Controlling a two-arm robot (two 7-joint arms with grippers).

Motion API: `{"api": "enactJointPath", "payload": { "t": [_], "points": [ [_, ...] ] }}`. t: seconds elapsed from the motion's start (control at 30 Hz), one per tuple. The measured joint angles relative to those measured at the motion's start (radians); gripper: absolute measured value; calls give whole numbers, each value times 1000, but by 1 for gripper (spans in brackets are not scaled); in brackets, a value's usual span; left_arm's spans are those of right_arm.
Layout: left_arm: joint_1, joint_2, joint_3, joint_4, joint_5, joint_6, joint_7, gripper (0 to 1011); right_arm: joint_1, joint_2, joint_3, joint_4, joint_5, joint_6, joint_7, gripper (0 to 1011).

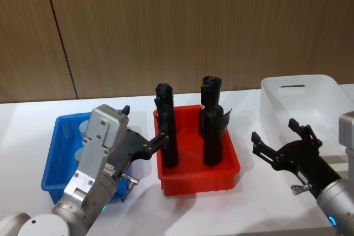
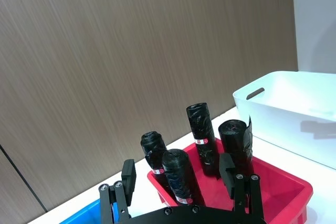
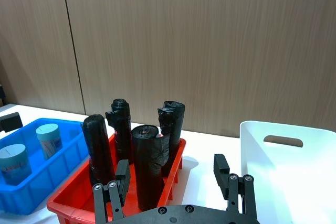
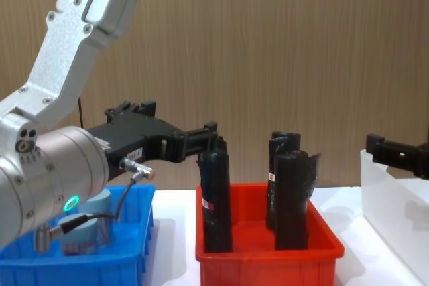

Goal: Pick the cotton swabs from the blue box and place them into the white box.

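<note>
Hovering nearest, the left gripper (image 1: 145, 124) hangs above the inner end of the blue box (image 1: 57, 136), fingers spread wide and holding nothing. One fingertip lies close beside the nearest of the black rolls (image 1: 168, 136); contact cannot be confirmed. The right gripper (image 1: 275, 131) hangs above the table (image 1: 254, 197), between the red bin (image 1: 199, 181) and the white box (image 1: 326, 89). Its fingers are likewise spread wide and empty.

Next out, the blue box sits on the robot's left. Two jars of cotton swabs (image 3: 49, 137) stand upright inside it, pale blue lids uppermost, and the left arm partly covers them in the head view. The red bin stands just beside the blue box in the middle, with four black rolls upright in it. The white box stands to the right, set slightly farther back, handle cutout in its far wall; no jar is visible inside.

A wood-panelled wall (image 1: 193, 26) closes off the far side.
</note>
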Motion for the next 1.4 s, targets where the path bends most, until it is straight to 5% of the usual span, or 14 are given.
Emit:
{"api": "enactJointPath", "payload": {
  "t": [1.4],
  "points": [
    [0,0,0,0,0,0,0,1004,0,0,0,0,0,0,0,1002]
  ]
}}
